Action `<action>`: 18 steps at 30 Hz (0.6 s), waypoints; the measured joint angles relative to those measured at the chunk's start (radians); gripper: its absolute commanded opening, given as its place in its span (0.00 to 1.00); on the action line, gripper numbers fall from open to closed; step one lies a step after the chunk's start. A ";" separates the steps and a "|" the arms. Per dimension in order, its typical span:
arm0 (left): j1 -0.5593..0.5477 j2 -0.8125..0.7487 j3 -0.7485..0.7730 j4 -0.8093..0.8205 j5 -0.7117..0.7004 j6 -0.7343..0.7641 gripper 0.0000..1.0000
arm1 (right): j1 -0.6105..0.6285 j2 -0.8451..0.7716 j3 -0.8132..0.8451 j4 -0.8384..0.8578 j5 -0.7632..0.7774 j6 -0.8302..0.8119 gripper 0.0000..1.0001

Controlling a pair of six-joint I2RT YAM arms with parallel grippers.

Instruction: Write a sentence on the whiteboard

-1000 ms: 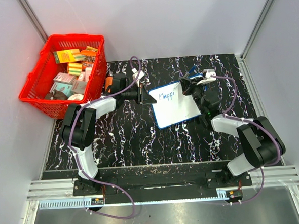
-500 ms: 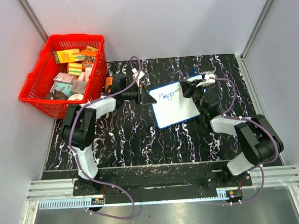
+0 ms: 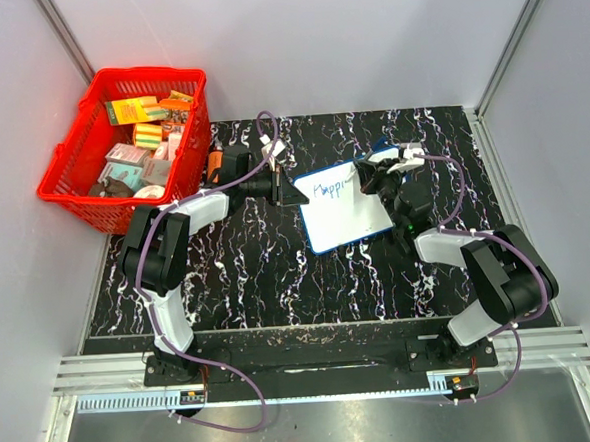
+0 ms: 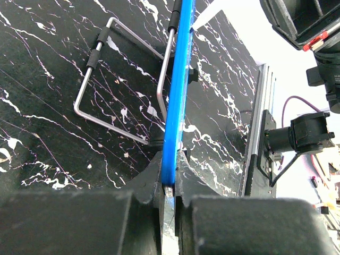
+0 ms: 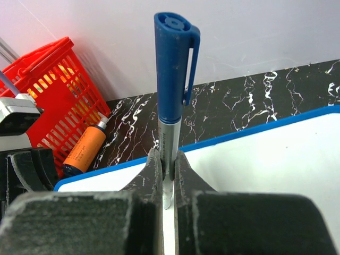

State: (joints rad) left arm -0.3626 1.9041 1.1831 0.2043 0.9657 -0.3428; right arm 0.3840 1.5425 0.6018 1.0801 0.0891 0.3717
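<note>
The whiteboard (image 3: 346, 206) sits near the middle of the black worktop (image 3: 238, 275), a bit toward the far edge. The left gripper (image 3: 295, 193) is squeezed tight on the board's left blue rim. The right gripper (image 3: 372, 173) is pinched tight on a blue marker (image 5: 172, 79), over the board's far right corner. The sentence (image 3: 330, 188) is just begun: it reads about "Happi". I think most of the words are not yet written.

Left hand (image 4: 169, 172) pinched closed, right hand (image 5: 166, 169) likewise
</note>
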 measured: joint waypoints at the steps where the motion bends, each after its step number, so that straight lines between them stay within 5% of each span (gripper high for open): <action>1: 0.000 0.000 0.000 0.000 0.000 0.000 0.00 | 0.000 0.000 -0.005 0.001 0.000 0.000 0.00; 18: 0.000 0.000 0.000 -0.003 -0.001 -0.001 0.00 | 0.000 0.000 -0.041 0.012 0.000 0.017 0.00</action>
State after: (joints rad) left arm -0.3622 1.9041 1.1831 0.2012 0.9646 -0.3435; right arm 0.3840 1.5421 0.5606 1.0924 0.0891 0.3885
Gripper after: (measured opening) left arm 0.080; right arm 0.059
